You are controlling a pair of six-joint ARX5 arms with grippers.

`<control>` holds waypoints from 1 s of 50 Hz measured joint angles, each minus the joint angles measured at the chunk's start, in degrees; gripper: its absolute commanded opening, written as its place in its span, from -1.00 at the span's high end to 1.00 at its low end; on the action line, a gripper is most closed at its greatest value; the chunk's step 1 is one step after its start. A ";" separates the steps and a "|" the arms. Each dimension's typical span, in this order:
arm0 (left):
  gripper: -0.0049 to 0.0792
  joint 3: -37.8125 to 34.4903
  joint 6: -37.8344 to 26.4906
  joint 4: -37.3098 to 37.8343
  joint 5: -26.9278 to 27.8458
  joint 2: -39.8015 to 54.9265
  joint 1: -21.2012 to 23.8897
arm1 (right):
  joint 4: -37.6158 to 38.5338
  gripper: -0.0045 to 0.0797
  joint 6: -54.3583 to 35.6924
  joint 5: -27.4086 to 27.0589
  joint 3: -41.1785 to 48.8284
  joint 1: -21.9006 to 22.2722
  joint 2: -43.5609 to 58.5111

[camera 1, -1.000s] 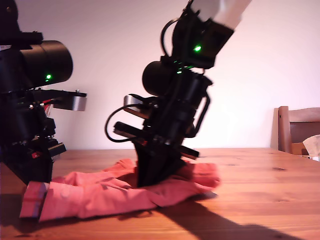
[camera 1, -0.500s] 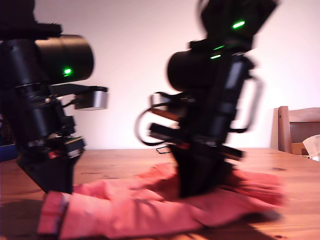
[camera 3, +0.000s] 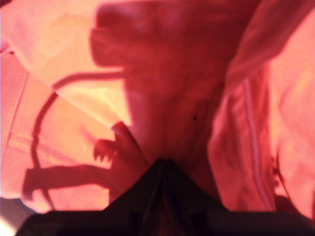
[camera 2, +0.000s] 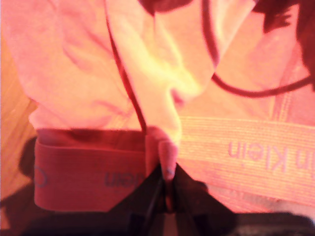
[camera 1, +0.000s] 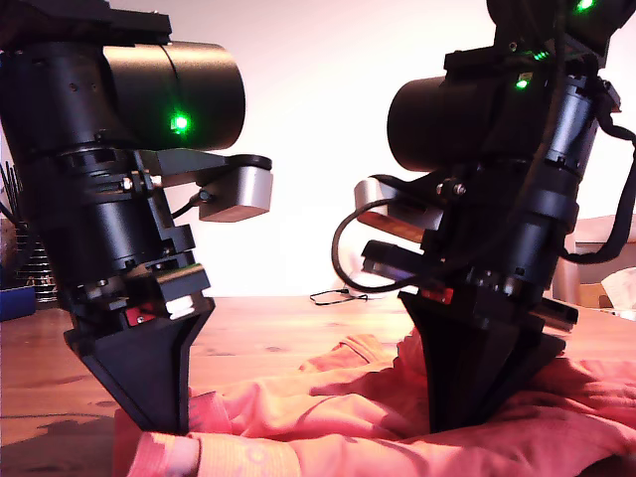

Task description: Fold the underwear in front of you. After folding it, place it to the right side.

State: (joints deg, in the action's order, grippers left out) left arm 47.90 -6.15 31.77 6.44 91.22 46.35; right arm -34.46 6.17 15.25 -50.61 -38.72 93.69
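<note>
The first pincer (camera 1: 169, 425) is clenched on a pinched-up fold at the waistband (camera 2: 256, 152) of the underwear (camera 1: 338, 427). It stands at the exterior view's left, where the cloth ends and bare counter (camera 1: 268, 338) begins. The second pincer (camera 1: 462, 422), towards that view's right, is clenched on a bunch of leg cloth. The underwear lies crumpled on the counter between and under both, running off the right edge. Behind it the wood is open up to a thin dark cable (camera 1: 333, 295). A blue box (camera 1: 15, 298) sits far left and a chair (camera 1: 596, 288) far right.
</note>
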 measured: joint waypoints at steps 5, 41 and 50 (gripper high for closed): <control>0.93 0.00 0.00 0.00 -0.02 0.00 0.00 | -0.66 0.92 0.94 0.70 0.04 0.00 -2.73; 0.93 -0.07 0.00 -0.48 -0.04 0.00 0.02 | 3.80 0.18 3.48 1.33 -4.79 10.21 -7.93; 0.93 -0.07 0.00 -0.48 -0.02 0.00 0.02 | 5.01 0.18 4.33 2.38 -4.79 10.25 -5.05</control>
State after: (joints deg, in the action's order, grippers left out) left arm 47.83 -6.15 31.29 6.42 91.22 46.37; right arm -29.45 10.50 17.63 -55.40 -28.47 88.64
